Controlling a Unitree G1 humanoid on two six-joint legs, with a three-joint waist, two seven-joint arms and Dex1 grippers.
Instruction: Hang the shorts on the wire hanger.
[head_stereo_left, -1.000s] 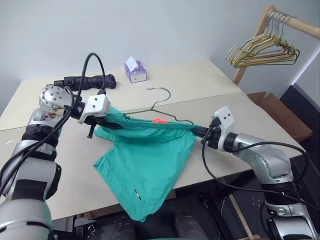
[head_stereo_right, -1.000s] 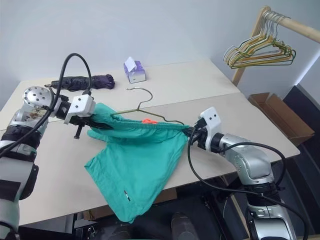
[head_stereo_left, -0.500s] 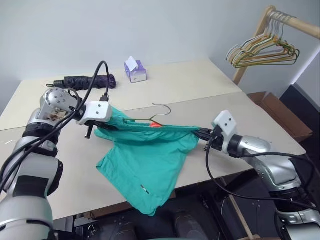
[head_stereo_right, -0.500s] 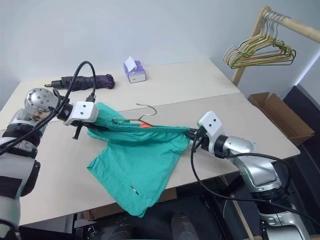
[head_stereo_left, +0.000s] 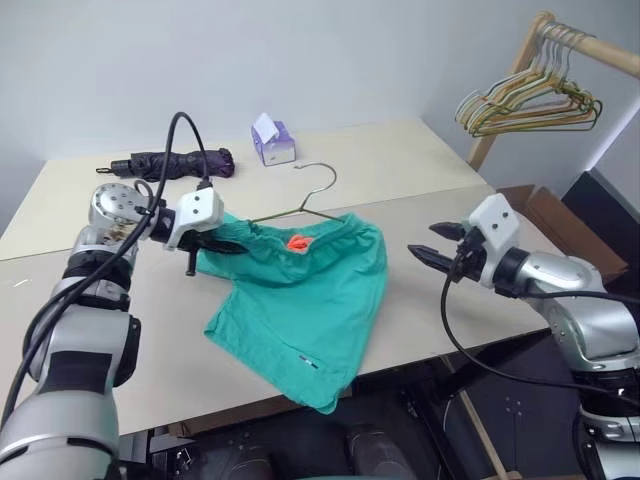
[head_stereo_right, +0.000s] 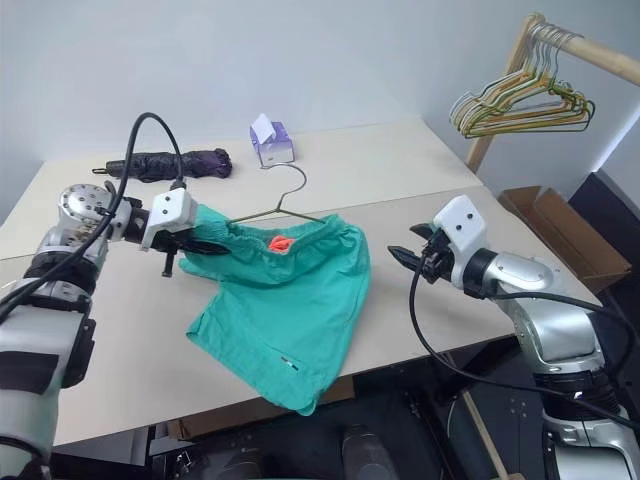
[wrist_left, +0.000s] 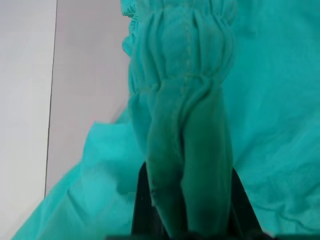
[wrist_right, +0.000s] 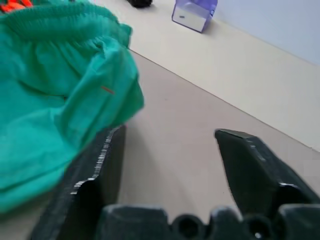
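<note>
Shorts (head_stereo_left: 310, 290): right gripper (head_stereo_left: 428, 243) fingers newly released, left gripper (head_stereo_left: 222, 243) clenched on waistband, wire hanger (head_stereo_left: 305, 205) partly inside, hanging unfinished.

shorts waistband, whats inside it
The wire hanger runs into the shorts: hook and parts of both sloping arms show, the rest is covered. An orange-red cord peeks out.

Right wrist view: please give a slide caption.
Open right fingers over the table, apart from the shorts.
</note>
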